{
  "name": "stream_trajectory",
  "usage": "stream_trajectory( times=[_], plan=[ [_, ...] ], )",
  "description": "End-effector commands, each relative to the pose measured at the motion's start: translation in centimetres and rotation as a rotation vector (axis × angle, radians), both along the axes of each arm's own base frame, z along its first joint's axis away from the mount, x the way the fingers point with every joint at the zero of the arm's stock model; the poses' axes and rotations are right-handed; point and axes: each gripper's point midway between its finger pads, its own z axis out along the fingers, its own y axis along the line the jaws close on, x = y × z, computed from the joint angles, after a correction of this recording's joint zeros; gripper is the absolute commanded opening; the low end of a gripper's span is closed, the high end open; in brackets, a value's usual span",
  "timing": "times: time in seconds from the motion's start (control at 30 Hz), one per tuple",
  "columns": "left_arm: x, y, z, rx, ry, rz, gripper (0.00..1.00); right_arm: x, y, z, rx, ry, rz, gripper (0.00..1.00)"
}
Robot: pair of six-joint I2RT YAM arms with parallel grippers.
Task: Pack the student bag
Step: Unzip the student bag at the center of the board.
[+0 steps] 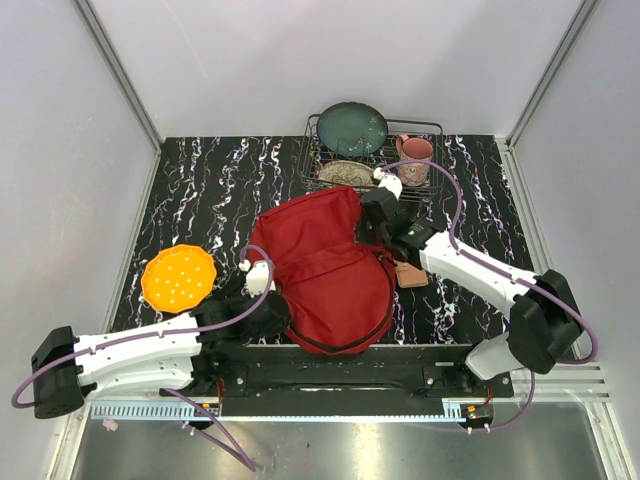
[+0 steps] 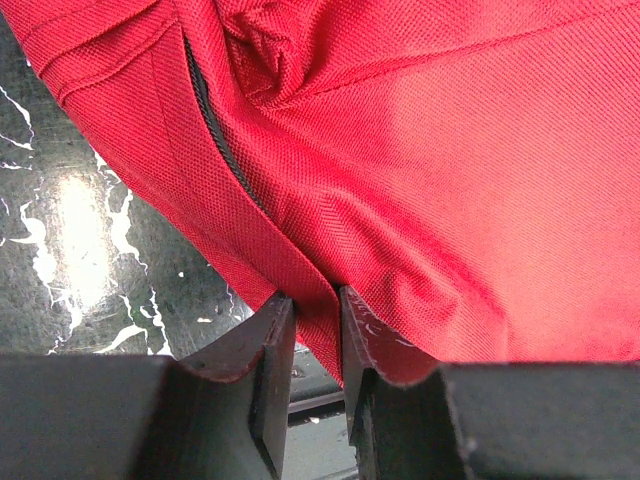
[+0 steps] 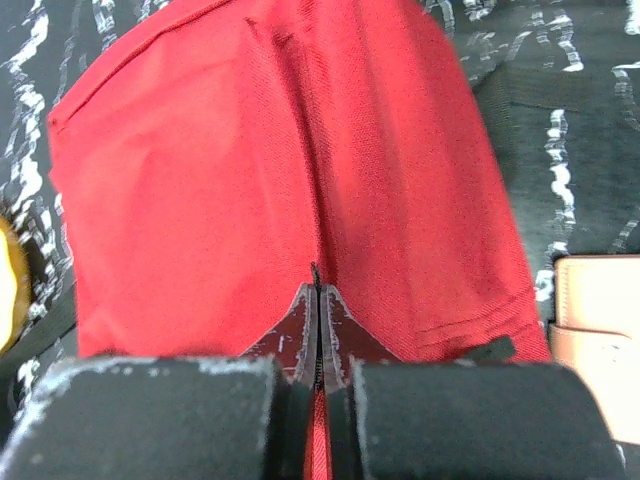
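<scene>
Pinching near-left edge of bag (image 1: 330,270), left gripper (image 2: 312,305) nearly closed on red fabric fold. Bag lies mid-tabletop (image 1: 200,190). Right gripper (image 3: 318,300) clamped tight on far-right seam. Likely opening stage; orange disc (image 1: 178,277), tan case (image 1: 410,273) lie outside, packing apparently not begun.

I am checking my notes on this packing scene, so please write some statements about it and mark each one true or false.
1. The student bag lies on the table, in front of the dish rack. True.
2. The orange plate sits in the dish rack. False: it lies on the table, left of the bag.
3. The right jaws are shut on the bag's red fabric. True.
4. The left jaws hang open, clear of the bag. False: they pinch a fold at the bag's edge.
5. The pink mug stands in the dish rack. True.
</scene>
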Motion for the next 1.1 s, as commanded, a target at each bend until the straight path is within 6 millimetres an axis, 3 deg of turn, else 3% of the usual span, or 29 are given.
stream_trajectory(
  times=[0.0,0.2,0.3,0.4,0.53,0.6,0.67,0.7,0.73,0.87,0.97,1.07],
  plan=[
    [1.0,-1.6,2.8,-0.106,-0.060,0.006,0.27,1.0,-3.0,1.2,-0.112,-0.052,-0.196,0.02],
    [0.9,-0.5,2.8,-0.119,-0.075,0.035,0.32,0.5,-4.4,1.9,-0.143,-0.090,-0.205,0.09],
    [1.0,-0.1,3.0,-0.112,-0.087,0.040,0.37,0.3,-4.0,2.0,-0.140,-0.093,-0.171,0.02],
    [1.1,0.0,3.1,-0.105,-0.093,0.042,0.41,0.4,-3.7,2.3,-0.125,-0.091,-0.167,0.08],
    [1.1,-0.3,3.0,-0.096,-0.085,0.037,0.42,0.4,-3.1,2.3,-0.110,-0.092,-0.143,0.00],
    [1.2,-0.3,3.1,-0.088,-0.084,0.036,0.52,0.2,-1.8,2.1,-0.076,-0.081,-0.081,0.00],
    [1.5,0.4,3.3,-0.073,-0.099,0.065,0.76,-0.1,-1.1,1.7,-0.052,-0.060,-0.053,0.00],
    [1.4,1.1,3.2,-0.043,-0.100,0.076,0.95,-0.1,-0.8,1.6,-0.042,-0.058,-0.045,0.00],
    [1.7,1.5,4.1,-0.050,-0.112,0.107,0.99,-0.2,-0.7,1.6,-0.038,-0.055,-0.041,0.00],
    [2.9,5.5,7.1,-0.001,-0.193,0.251,0.99,-0.4,-0.5,1.0,-0.027,-0.041,-0.034,0.00],
    [4.0,5.7,8.8,-0.058,-0.236,0.262,0.99,-0.5,-0.3,0.9,-0.021,-0.035,-0.028,0.00],
    [5.2,6.1,8.0,-0.074,-0.212,0.265,0.99,-0.7,0.0,1.0,-0.010,-0.032,-0.015,0.00]
  ],
)
